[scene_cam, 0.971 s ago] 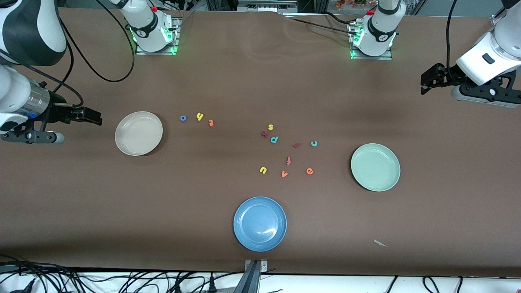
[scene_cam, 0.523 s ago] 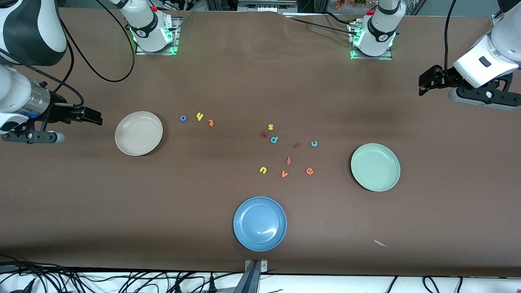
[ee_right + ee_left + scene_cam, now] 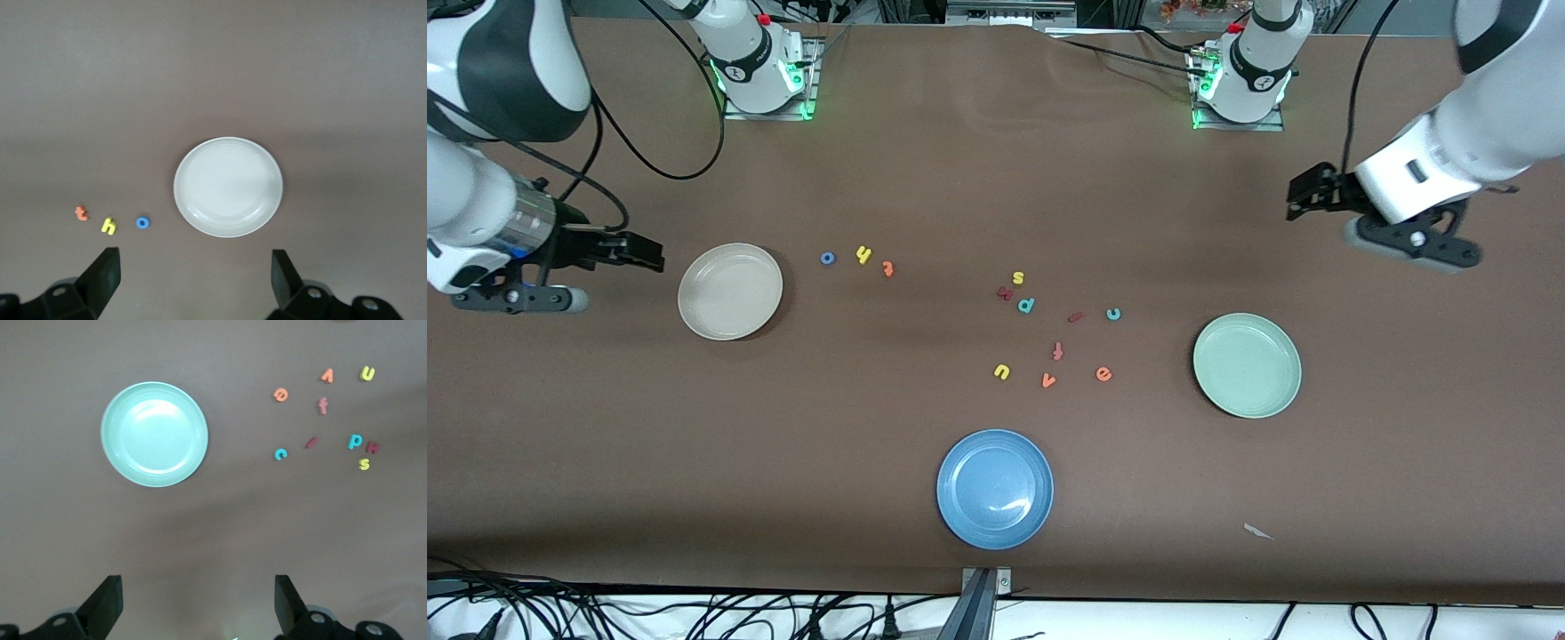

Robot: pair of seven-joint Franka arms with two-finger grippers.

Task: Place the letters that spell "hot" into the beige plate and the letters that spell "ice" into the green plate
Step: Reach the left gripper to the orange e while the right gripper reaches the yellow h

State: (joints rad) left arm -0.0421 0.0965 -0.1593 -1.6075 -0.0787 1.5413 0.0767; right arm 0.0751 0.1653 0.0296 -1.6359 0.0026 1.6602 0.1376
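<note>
The blue o, yellow h and orange t lie in a row beside the empty beige plate. They show again in the right wrist view as o, h and t, by the beige plate. The dark red i, teal c and orange e lie mid-table, toward the empty green plate. My right gripper hangs open over bare table next to the beige plate. My left gripper hangs open over bare table, apart from the green plate.
A blue plate sits near the front edge. Loose letters among the i, c and e: yellow s, dark red n, teal p, pink f, yellow u, orange v. A paper scrap lies near the front edge.
My left arm has swung in from the table's end toward the green plate. My right gripper has crept slightly toward the beige plate. Letters and plates have not moved.
</note>
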